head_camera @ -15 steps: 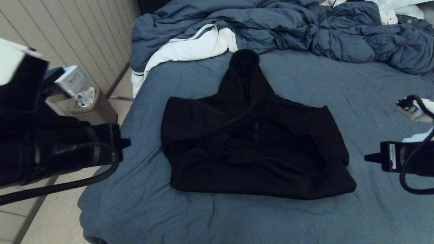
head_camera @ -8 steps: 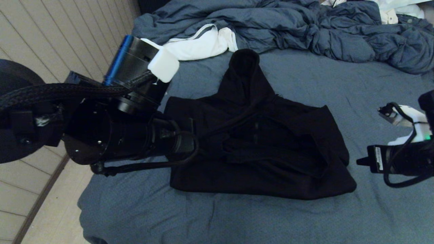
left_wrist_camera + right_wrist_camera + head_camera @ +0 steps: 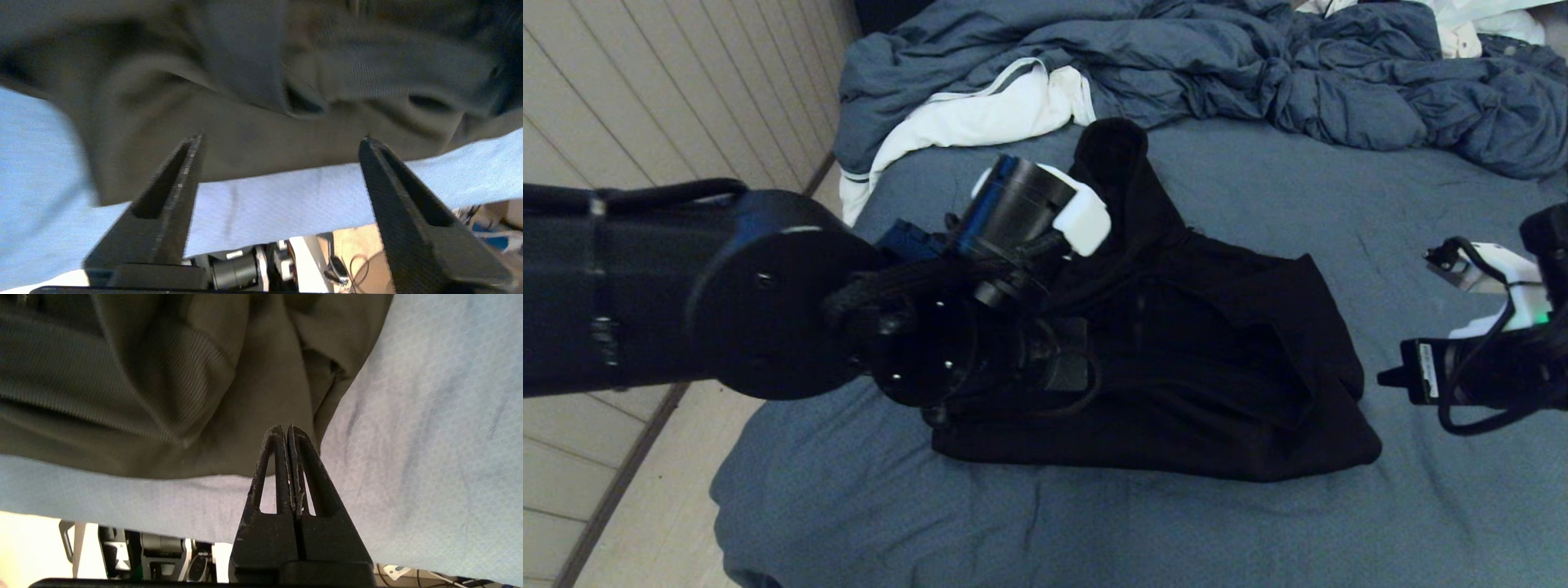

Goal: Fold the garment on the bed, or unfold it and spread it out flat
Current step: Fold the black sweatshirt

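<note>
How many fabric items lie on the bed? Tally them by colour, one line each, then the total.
Black: 1, the hoodie
White: 1, the white cloth
Blue-grey: 1, the rumpled duvet at the far end of the bed
Total: 3

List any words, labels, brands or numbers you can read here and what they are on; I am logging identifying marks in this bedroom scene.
None can be read.
A small white label on the right arm's black housing carries print too small to read.
The black hoodie, the bed sheet, the white cloth and the blue-grey duvet show no print.
</note>
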